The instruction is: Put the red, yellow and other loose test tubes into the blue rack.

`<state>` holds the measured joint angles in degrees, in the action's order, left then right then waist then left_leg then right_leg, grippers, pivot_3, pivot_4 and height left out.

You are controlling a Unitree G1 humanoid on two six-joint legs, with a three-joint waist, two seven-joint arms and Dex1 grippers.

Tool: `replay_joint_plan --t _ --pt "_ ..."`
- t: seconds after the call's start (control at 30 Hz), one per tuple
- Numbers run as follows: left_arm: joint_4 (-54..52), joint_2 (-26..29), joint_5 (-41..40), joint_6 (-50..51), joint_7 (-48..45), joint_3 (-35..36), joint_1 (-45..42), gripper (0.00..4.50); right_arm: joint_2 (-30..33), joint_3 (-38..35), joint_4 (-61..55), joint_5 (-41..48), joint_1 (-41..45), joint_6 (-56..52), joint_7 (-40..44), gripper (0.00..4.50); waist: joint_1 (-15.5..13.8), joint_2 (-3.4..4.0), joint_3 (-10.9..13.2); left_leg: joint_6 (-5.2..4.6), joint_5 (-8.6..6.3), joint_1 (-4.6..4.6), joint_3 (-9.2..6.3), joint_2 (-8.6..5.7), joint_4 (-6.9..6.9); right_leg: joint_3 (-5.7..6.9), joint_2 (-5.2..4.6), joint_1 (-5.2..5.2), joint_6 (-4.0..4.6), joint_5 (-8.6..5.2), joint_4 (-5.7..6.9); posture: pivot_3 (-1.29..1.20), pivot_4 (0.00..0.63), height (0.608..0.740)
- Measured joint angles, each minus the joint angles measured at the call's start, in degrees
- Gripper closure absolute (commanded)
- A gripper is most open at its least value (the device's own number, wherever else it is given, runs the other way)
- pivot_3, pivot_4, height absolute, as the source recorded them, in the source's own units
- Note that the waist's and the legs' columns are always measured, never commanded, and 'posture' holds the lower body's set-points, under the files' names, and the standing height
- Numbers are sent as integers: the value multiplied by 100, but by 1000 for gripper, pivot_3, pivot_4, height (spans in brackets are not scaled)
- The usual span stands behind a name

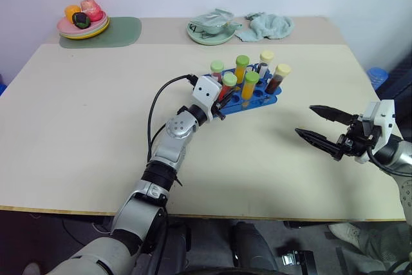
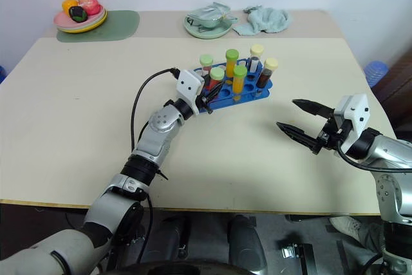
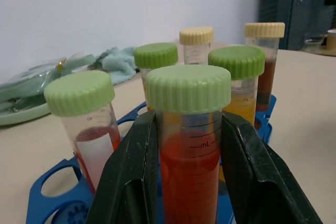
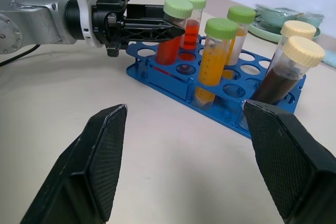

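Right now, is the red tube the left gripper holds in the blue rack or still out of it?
In, or nearly: the red tube stands upright with its lower end in the blue rack, left gripper clamped on it.

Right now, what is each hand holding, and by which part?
Left hand grips the red-orange tube just below its cap, over the blue rack. Right hand holds nothing.

Six capped test tubes are standing in or over one blue rack: four are wearing green caps, namely the red-orange tube, the white-labelled tube, the yellow tube and an orange-filled tube; two are wearing pale yellow caps, one dark brown tube and one more behind it; two plates are sitting at the worktop's far edge, one stacked plate and one pale green plate; one green mat and one cloth are lying there too.
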<state>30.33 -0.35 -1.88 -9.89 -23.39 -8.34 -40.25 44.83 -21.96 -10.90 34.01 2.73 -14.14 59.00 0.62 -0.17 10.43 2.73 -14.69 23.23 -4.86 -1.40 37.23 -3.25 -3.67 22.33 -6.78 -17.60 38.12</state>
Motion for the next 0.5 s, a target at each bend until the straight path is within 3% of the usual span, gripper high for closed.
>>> replay_joint_plan --t 0.33,0.37,0.4,0.5 --pt "-11 17 -5 75 -25 13 14 2967 -11 0 -9 1 -45 12 -10 879 3 0 0 0 0 0 -1 0 0 0 1 0 0 0 1 0 150 740" --pt "-33 13 -55 97 -67 31 33 2346 -29 0 -9 1 -57 16 -12 879 5 0 0 0 0 0 -1 1 0 0 1 0 0 0 1 0 150 740" --pt "-114 7 -155 150 -168 63 92 2073 -60 0 -9 1 -64 26 -15 879 10 0 0 0 0 -1 -1 1 -1 0 1 0 0 0 1 0 150 740" --pt "-169 0 -242 181 -265 61 259 586 -100 0 -8 -2 -76 40 -18 879 7 0 0 0 0 -1 -1 1 0 0 1 1 0 0 1 0 150 740"
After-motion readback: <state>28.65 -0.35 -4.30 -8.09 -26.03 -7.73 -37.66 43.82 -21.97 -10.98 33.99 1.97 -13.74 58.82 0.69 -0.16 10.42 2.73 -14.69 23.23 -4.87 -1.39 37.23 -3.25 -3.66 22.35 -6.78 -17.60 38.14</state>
